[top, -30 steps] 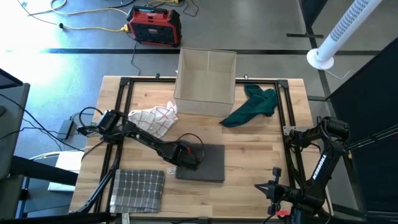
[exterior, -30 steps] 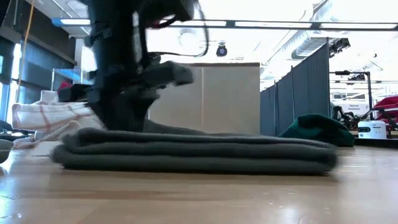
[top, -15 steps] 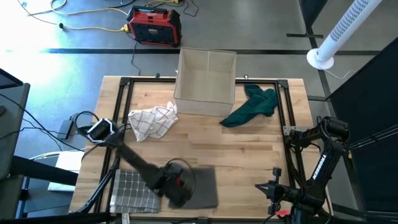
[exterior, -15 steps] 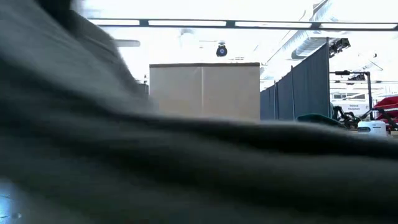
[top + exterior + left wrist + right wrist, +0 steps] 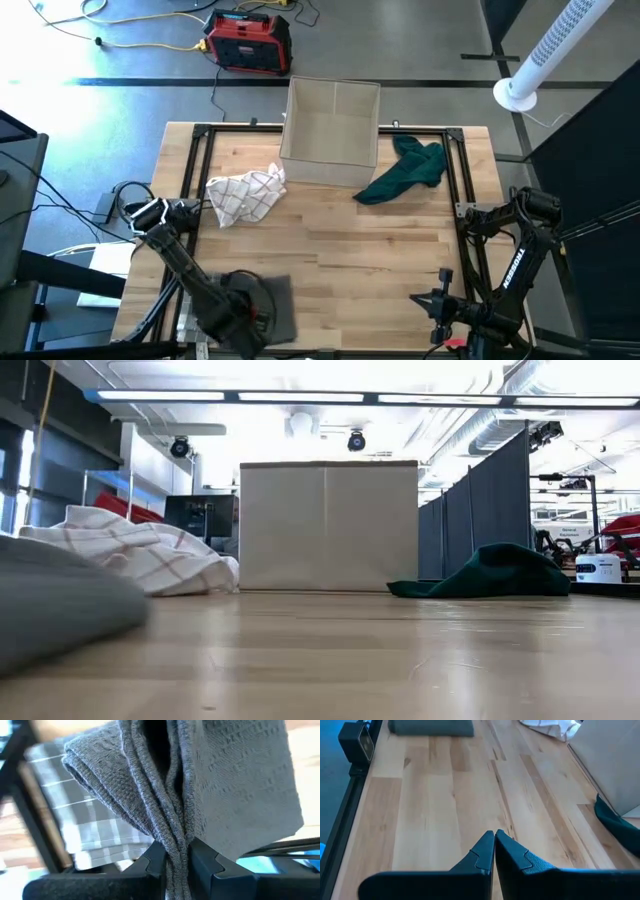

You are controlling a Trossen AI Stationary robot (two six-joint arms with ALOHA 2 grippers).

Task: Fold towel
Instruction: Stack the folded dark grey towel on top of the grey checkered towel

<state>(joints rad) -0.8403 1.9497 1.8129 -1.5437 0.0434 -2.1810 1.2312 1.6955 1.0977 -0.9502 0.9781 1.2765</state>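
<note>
The folded grey towel (image 5: 274, 300) is at the table's near-left corner, and my left gripper (image 5: 246, 316) is shut on it. In the left wrist view it hangs in thick folds (image 5: 220, 780) over a grey plaid towel (image 5: 75, 815) that lies flat on the table. The low view shows its bulk (image 5: 60, 605) low over the wood; whether it touches the table I cannot tell. My right gripper (image 5: 494, 840) is shut on nothing near the table's right edge (image 5: 442, 298). My left gripper pinches the grey towel between its two fingers (image 5: 152, 862), on a bunched band of several layers (image 5: 175, 845). The fingers come from above, pointing down. The rest of the towel hangs below them in folds, over the plaid towel.
A crumpled white towel with red checks (image 5: 245, 192) lies at the far left. An open beige box (image 5: 330, 132) stands at the far middle, with a dark green towel (image 5: 405, 170) beside it. Bare wood (image 5: 380, 260) spans the middle and right.
My left gripper has swung from the table's near middle toward the near-left corner and risen, its wrist rolling. It stayed shut on the grey towel, which left its flat place on the table and now hangs from the fingers over the plaid towel.
</note>
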